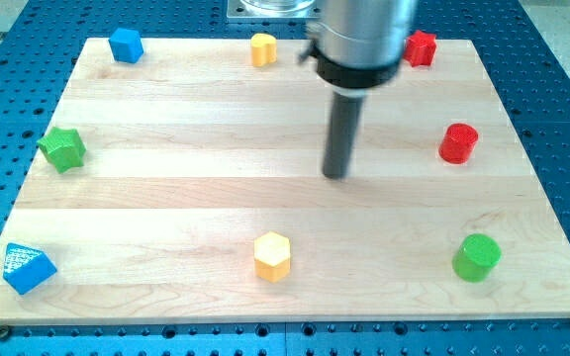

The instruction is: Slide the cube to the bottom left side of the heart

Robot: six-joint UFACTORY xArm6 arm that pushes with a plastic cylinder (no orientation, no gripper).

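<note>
1. We locate the blue cube [126,44] at the board's [166,208] top-left corner: small, solid blue, faceted.
2. We find the yellow heart [262,48] on the top edge, well right of the cube.
3. We carry no pincer, so no grip state applies; my tip [336,175] is moving over mid-board, apart from every block.
4. Our arm housing partly hides the red block [421,47]; we cannot make out its shape.
</note>
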